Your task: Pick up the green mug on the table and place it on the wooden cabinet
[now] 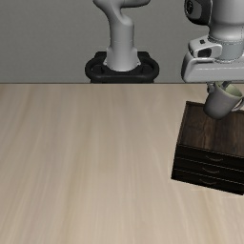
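The green mug (225,101) is pale green and tilted. It hangs just under my gripper (220,89) at the exterior view's right, and its lower edge is over the top of the dark wooden cabinet (212,145). The gripper's white hand reaches down from the upper right, with its fingers closed on the mug's upper part. I cannot tell whether the mug's base touches the cabinet top or hovers just above it.
The cabinet has several drawer fronts and stands at the right edge of the light wooden table (86,162). The robot's base (121,67) stands at the table's far edge in the middle.
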Motion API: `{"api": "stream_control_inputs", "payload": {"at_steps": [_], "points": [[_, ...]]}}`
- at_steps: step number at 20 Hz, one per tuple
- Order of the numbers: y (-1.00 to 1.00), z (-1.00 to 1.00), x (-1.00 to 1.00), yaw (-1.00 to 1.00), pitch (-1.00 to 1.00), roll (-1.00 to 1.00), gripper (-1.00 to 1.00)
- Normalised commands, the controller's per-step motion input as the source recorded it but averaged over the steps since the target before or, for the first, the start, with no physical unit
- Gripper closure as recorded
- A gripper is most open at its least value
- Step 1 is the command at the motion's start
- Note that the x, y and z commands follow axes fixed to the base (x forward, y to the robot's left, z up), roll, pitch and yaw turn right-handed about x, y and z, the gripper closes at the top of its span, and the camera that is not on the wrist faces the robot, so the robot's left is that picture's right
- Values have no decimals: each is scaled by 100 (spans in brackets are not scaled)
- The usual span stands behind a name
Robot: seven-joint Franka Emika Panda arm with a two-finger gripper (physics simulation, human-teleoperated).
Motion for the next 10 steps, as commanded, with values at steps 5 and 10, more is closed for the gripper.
{"api": "stream_control_inputs", "payload": {"at_steps": [5,10], "points": [[0,0,100,0,0,0,100],[0,-80,20,0,0,0,100]]}}
